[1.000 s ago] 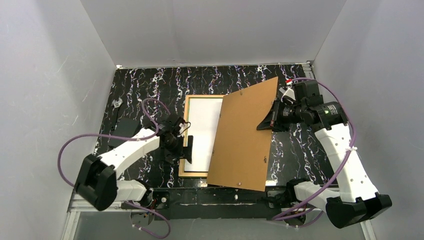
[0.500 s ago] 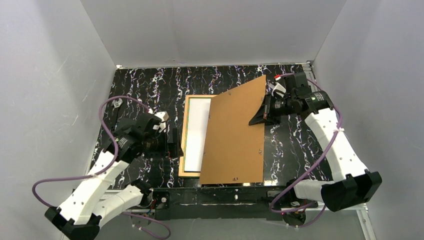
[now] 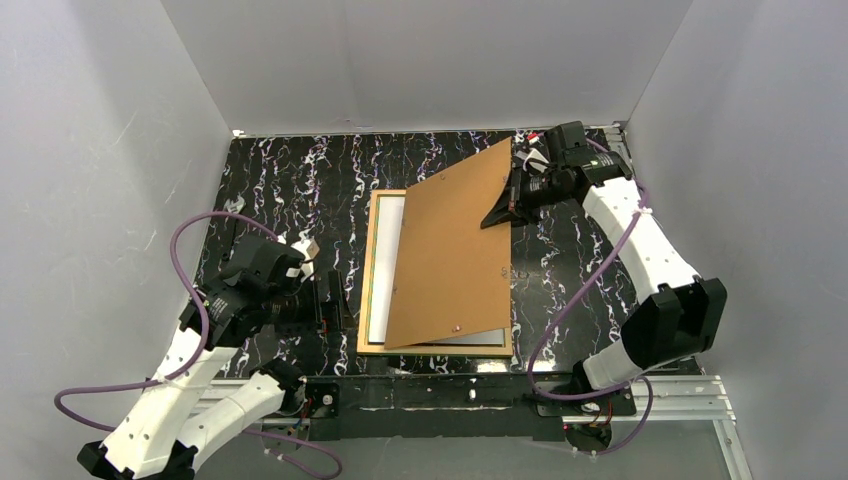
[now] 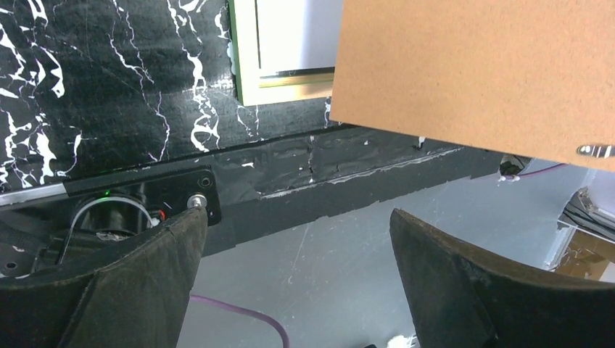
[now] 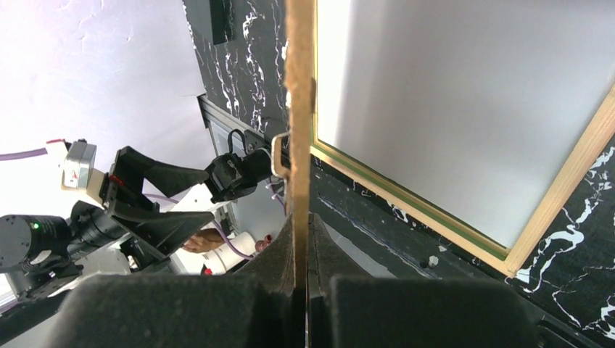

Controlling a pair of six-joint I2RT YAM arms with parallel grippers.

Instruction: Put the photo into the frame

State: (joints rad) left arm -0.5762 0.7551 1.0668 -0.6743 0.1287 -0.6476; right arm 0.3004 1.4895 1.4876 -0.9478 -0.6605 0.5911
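Note:
The frame (image 3: 366,270) lies face down on the black marbled table, its tan back edge up. The photo (image 3: 388,268) lies inside it with its white back up, and also shows in the right wrist view (image 5: 471,94) and the left wrist view (image 4: 297,32). My right gripper (image 3: 505,207) is shut on the right edge of the brown backing board (image 3: 450,250). The board slants over the frame, its near edge low over the frame's front. My left gripper (image 3: 335,305) is open and empty, just left of the frame's near left corner (image 4: 246,72).
White walls close in the table on three sides. The table's black front rail (image 3: 440,390) runs just in front of the frame's near edge. A small metal turn tab (image 4: 596,151) sticks out of the board. A small pale clip (image 3: 235,205) lies at the table's left.
My right gripper has swung the backing board left and down, so it covers most of the frame. My left gripper has drawn back from the frame's left edge towards the near left.

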